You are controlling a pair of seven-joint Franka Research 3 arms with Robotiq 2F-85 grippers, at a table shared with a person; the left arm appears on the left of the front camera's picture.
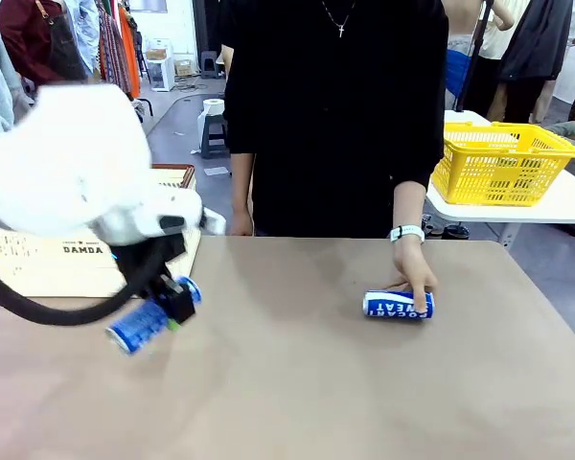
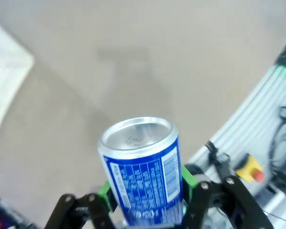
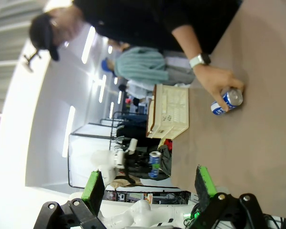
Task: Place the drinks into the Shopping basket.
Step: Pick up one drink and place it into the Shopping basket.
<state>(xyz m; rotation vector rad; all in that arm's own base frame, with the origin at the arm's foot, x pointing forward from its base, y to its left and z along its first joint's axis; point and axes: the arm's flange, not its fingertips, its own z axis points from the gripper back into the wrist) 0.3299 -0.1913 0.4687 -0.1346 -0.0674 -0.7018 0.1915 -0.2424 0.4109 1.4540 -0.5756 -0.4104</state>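
Observation:
My left gripper point(image 1: 170, 305) is shut on a blue drink can point(image 1: 144, 323), holding it tilted over the table's left side, just in front of the cream Shopping basket point(image 1: 38, 261). In the left wrist view the can point(image 2: 143, 174) sits between the green pads point(image 2: 189, 177), silver end facing the camera. A second blue can point(image 1: 398, 305) lies on its side right of centre, under the person's hand point(image 1: 414, 278). In the right wrist view my right gripper point(image 3: 148, 186) is open with nothing in it, far from that can point(image 3: 225, 103) and the basket point(image 3: 170, 112).
The person in black stands at the far edge of the brown table point(image 1: 297, 383). A yellow mesh basket point(image 1: 503, 163) rests on a separate white table at the back right. My left arm's white body hides much of the Shopping basket.

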